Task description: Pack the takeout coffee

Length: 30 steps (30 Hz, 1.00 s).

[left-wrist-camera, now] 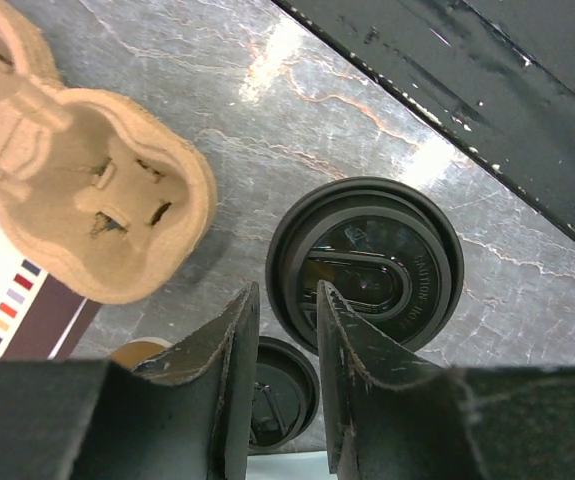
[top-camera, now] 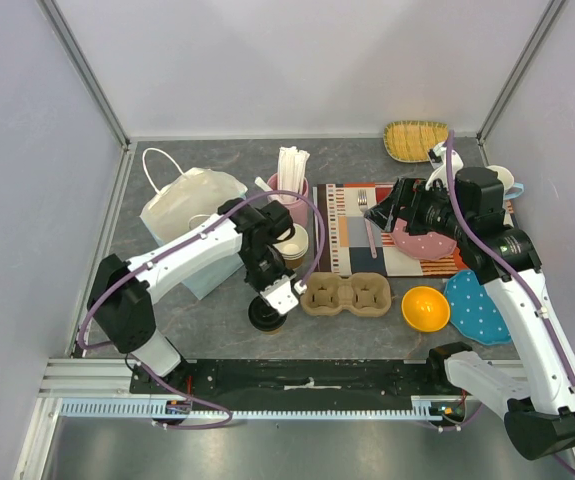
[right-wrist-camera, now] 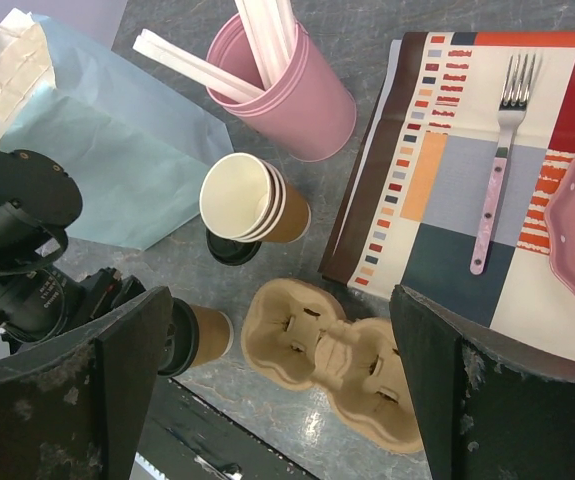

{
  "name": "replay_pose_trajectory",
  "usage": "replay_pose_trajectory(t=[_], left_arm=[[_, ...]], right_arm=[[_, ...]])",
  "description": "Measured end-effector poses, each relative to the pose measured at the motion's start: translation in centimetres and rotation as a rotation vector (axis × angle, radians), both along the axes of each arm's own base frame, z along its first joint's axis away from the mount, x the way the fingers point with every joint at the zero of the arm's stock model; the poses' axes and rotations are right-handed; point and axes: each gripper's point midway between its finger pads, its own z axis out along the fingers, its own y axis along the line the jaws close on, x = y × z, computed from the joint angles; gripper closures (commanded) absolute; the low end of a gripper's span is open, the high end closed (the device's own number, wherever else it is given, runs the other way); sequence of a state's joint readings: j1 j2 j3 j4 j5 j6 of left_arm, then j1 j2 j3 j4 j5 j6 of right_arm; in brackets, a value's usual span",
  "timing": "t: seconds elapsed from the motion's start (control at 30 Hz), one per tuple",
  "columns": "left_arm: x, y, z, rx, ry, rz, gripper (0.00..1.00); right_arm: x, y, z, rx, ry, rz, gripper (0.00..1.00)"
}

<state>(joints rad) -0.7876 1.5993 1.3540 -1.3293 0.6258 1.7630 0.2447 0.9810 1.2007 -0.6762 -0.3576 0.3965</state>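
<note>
The takeout coffee, a brown paper cup with a black sip lid (left-wrist-camera: 367, 265), stands on the table left of the carrier in the top view (top-camera: 265, 315) and shows in the right wrist view (right-wrist-camera: 205, 333). My left gripper (top-camera: 280, 295) hovers just above the lid's edge; in its own view (left-wrist-camera: 285, 290) the jaws stand a narrow gap apart with the lid's rim showing between them. A brown two-cup pulp carrier (top-camera: 347, 295) lies empty beside it (left-wrist-camera: 97, 210) (right-wrist-camera: 332, 360). My right gripper (top-camera: 379, 212) is wide open and empty above the placemat (right-wrist-camera: 279, 295).
A stack of lidless paper cups (top-camera: 292, 240) (right-wrist-camera: 252, 200) stands by a loose black lid (right-wrist-camera: 229, 248) (left-wrist-camera: 282, 390). Around are a pink cup of straws (top-camera: 289, 185), a white paper bag (top-camera: 192, 210), a striped placemat (top-camera: 352, 225) with fork (right-wrist-camera: 497, 170), an orange bowl (top-camera: 425, 308) and plates.
</note>
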Motion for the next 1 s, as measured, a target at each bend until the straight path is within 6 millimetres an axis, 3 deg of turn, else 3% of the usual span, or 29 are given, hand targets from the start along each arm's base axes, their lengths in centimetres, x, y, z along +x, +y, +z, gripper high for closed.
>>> replay_pose_trajectory(t=[0.2, 0.43, 0.8, 1.0], left_arm=[[-0.4, 0.9, -1.4, 0.037, 0.007, -0.022, 0.67], [-0.1, 0.9, -1.7, 0.04, -0.021, -0.042, 0.79], [-0.6, 1.0, -2.5, 0.059, -0.014, -0.06, 0.8], [-0.7, 1.0, -2.5, 0.059, -0.014, -0.061, 0.98]], right_arm=[[0.0, 0.0, 0.0, -0.001, -0.001, -0.001, 0.02], [0.3, 0.0, -0.3, -0.005, 0.01, -0.003, 0.02], [0.5, 0.0, -0.6, -0.012, 0.017, -0.005, 0.02], [0.5, 0.0, -0.7, -0.012, 0.019, -0.005, 0.02]])
